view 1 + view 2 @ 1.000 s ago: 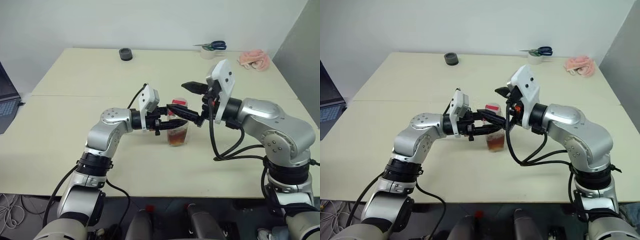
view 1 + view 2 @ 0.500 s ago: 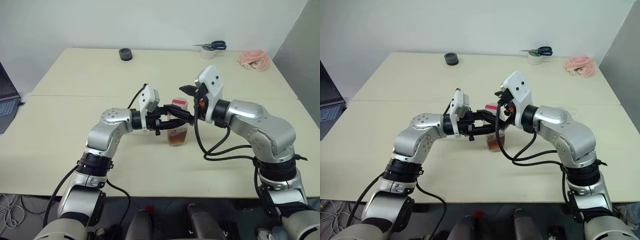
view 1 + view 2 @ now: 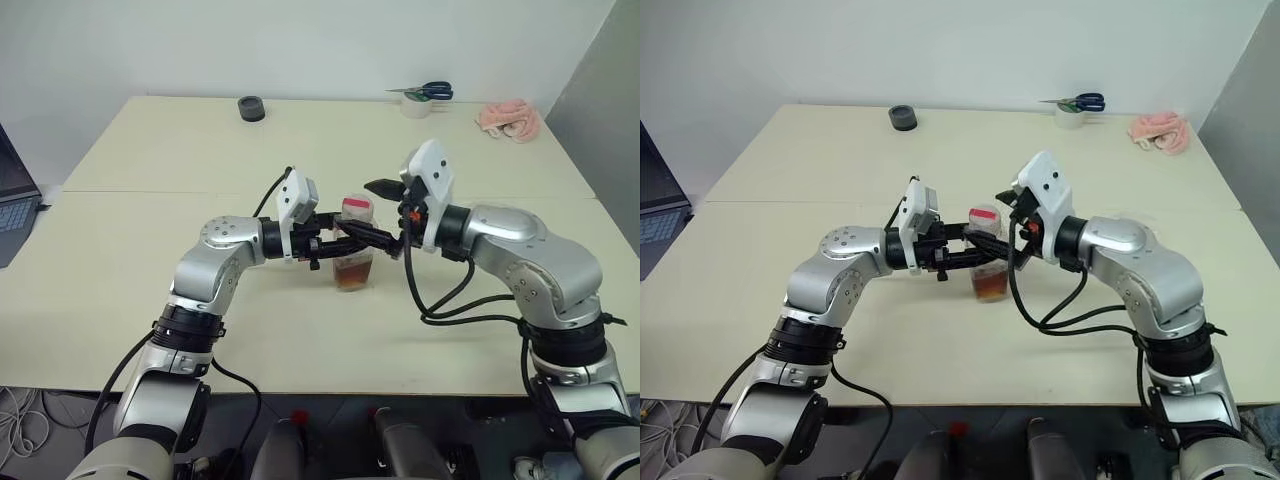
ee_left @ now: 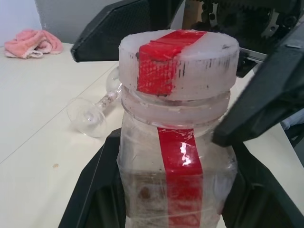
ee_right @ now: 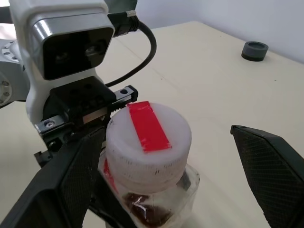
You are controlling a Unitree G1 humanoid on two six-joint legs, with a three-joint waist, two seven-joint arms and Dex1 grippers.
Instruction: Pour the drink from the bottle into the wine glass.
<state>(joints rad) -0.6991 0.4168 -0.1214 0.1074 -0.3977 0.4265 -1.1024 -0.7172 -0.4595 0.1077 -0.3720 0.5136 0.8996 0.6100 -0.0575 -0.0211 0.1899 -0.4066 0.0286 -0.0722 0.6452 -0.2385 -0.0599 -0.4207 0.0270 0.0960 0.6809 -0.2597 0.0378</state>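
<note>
left pincer clamping bottle — right pincer spread

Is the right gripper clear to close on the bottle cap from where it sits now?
Probably yes. The right gripper is open, one finger on each side of the cap, with nothing between them. The left gripper grips the bottle lower down, below the cap.

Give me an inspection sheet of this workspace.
Surface: cream table, seam across it.
Job's things: bottle upright, cap on, brown drink inside; wine glass lying on its side beyond it.
Clutter: black roll, tape roll with scissors on top, pink cloth, all at the far edge.
Grippers: left gripper shut on bottle; right gripper open around the cap.
Cables: black loops under right arm.
Surroundings: white wall, laptop at left.
</note>
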